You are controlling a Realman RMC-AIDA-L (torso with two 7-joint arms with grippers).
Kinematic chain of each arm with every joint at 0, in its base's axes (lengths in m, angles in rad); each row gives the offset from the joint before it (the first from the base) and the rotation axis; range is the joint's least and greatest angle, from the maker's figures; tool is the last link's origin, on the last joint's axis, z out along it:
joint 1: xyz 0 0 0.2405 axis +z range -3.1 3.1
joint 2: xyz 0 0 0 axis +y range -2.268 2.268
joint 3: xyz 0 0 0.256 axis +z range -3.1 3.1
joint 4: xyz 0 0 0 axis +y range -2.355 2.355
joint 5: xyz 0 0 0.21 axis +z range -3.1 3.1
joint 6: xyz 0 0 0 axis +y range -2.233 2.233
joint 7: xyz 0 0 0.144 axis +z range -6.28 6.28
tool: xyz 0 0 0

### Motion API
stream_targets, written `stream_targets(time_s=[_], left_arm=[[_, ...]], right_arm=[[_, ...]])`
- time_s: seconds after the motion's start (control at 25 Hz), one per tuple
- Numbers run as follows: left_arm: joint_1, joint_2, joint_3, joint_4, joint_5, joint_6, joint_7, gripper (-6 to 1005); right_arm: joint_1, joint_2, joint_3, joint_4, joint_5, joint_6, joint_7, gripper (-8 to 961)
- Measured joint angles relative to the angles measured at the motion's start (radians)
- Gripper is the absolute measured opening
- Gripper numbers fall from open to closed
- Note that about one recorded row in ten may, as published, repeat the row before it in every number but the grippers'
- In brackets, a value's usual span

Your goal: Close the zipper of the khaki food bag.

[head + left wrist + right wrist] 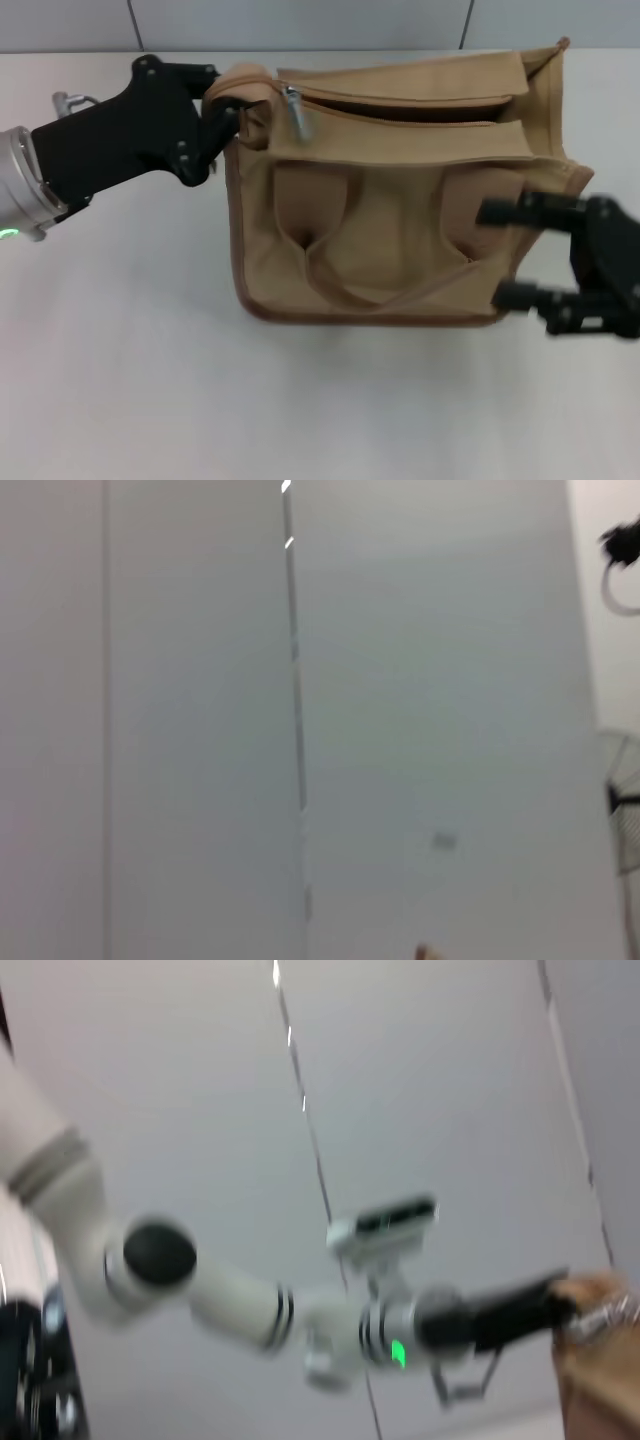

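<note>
White counter (120, 400) under a grey panelled wall carries the boxy khaki canvas food bag (390, 240), lying near the middle. Its cloth looks soft and light, so it needs bracing. The tan zipper (400, 118) is best taken by its small silver pull tab (295, 112). Left gripper (222, 118) is clenched on the bag's corner beside that tab. Right gripper (510, 255) has its jaws spread wide against the bag's other end, grasping nothing.

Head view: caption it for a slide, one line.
Left gripper at the khaki food bag corner near the zipper pull; right gripper open at its opposite side.
</note>
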Motion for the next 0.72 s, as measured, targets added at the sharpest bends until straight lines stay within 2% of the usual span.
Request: stream_targets(time_s=[0.24, 0.48, 0.72], left_arm=[[-0.043, -0.002, 0.004, -0.059, -0.007, -0.002, 0.019, -1], [-0.047, -0.002, 0.009, -0.084, -0.010, -0.009, 0.042, 7], [-0.049, -0.002, 0.005, -0.088, -0.012, -0.008, 0.046, 15]], right_arm=[[0.077, -0.002, -0.001, 0.001, 0.088, 0.032, 0.205, 749], [0.183, -0.009, -0.019, -0.001, 0.083, 0.148, 0.372, 744], [0.259, 0.006, -0.126, -0.002, 0.074, 0.303, 0.447, 740]])
